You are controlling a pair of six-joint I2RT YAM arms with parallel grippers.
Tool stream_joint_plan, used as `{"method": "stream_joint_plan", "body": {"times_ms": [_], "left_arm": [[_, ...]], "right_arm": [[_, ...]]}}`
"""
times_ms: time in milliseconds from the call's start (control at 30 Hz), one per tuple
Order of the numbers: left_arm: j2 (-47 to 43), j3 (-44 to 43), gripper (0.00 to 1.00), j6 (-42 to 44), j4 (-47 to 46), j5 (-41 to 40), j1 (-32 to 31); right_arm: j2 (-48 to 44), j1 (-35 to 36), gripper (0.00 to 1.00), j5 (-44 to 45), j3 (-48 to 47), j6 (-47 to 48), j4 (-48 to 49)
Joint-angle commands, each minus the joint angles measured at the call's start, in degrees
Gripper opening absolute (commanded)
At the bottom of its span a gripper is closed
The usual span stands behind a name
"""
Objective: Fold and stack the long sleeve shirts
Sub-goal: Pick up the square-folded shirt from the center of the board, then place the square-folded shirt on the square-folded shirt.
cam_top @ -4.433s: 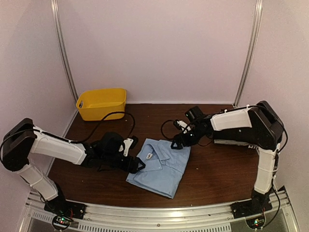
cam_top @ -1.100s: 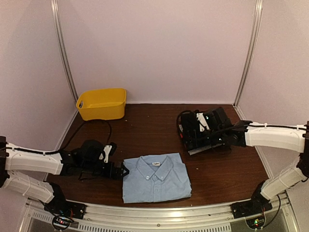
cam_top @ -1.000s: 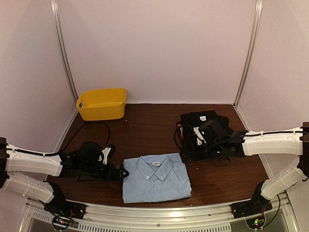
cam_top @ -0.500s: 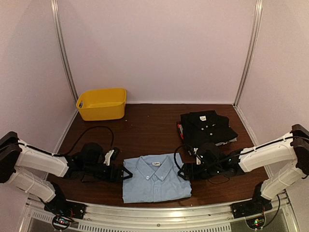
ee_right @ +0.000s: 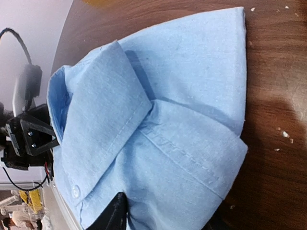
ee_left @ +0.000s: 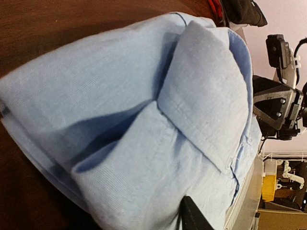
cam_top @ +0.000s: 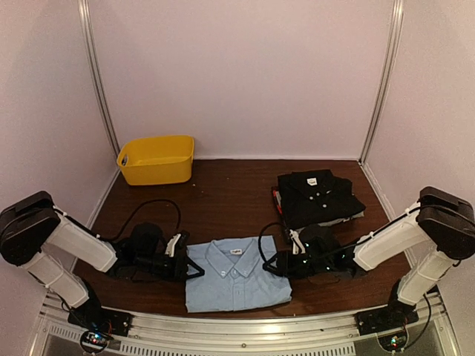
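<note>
A folded light blue long sleeve shirt (cam_top: 236, 273) lies collar up near the table's front edge. My left gripper (cam_top: 193, 265) is closing on its left side and my right gripper (cam_top: 274, 263) on its right side. In the left wrist view the blue cloth (ee_left: 144, 120) fills the frame, with one black fingertip (ee_left: 191, 215) pressing into it. The right wrist view shows the same shirt (ee_right: 163, 120) creased under a black fingertip (ee_right: 115, 213). The lower fingers are hidden under the cloth. A folded black shirt (cam_top: 319, 193) sits at the back right on a pale grey layer (cam_top: 353, 216).
A yellow plastic bin (cam_top: 157, 158) stands at the back left corner. Something small and red (cam_top: 276, 197) pokes out at the left of the black shirt. Cables trail behind both wrists. The metal rail (cam_top: 237, 326) runs along the near edge.
My right gripper has come from the black shirt down to the blue shirt's right side. Both grippers are closing on the blue shirt's edges, and the cloth is slightly bunched inward.
</note>
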State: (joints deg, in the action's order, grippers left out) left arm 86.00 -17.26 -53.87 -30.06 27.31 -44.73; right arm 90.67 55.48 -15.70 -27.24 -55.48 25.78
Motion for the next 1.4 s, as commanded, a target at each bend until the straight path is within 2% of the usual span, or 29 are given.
{"method": "stream_joint_plan", "body": {"times_ms": [0, 200, 300, 500, 600, 700, 900, 1033, 1167, 1367], "left_arm": [[0.75, -1.19, 0.27, 0.57, -2.52, 1.69, 0.08], [-0.74, -2.1, 0.22, 1.29, -1.25, 1.4, 0.14], [-2.44, -2.38, 0.24, 2.08, -0.33, 0.98, 0.08], [-11.13, -5.41, 0.54, 7.55, 9.68, -5.58, 0.08], [-15.12, -8.44, 0.64, 11.14, 17.09, -10.71, 0.28], [-16.73, -11.19, 0.65, 14.04, 22.18, -13.88, 0.72], [-15.73, -13.9, 0.66, 15.21, 25.42, -15.93, 1.05], [-15.16, -14.29, 0.66, 15.15, 25.27, -15.77, 1.07], [-14.66, -14.51, 0.66, 15.66, 25.23, -15.94, 1.16], [-12.86, -15.17, 0.66, 16.46, 25.62, -15.08, 1.14]], "right_arm": [[1.51, 0.0, 0.36, -3.84, 1.34, -1.56, 6.66], [-1.61, -2.23, 0.0, -7.51, 0.15, -0.39, 10.27], [-4.25, -4.06, 0.0, -8.83, -1.95, 1.96, 6.57], [-9.48, -8.3, 0.0, -7.42, -15.97, 15.34, -19.68], [-11.02, -11.61, 0.0, -7.06, -24.47, 21.81, -32.13], [-11.89, -15.58, 0.0, -5.44, -33.2, 27.26, -44.33], [-11.48, -30.23, 0.0, -5.76, -43.87, 35.69, -57.72], [-9.82, -43.77, 0.0, -8.54, -44.49, 42.29, -62.61], [-5.78, -54.11, 0.0, -9.82, -43.71, 49.03, -64.06], [2.64, -57.02, 0.0, -7.7, -50.3, 51.02, -64.78]]}}
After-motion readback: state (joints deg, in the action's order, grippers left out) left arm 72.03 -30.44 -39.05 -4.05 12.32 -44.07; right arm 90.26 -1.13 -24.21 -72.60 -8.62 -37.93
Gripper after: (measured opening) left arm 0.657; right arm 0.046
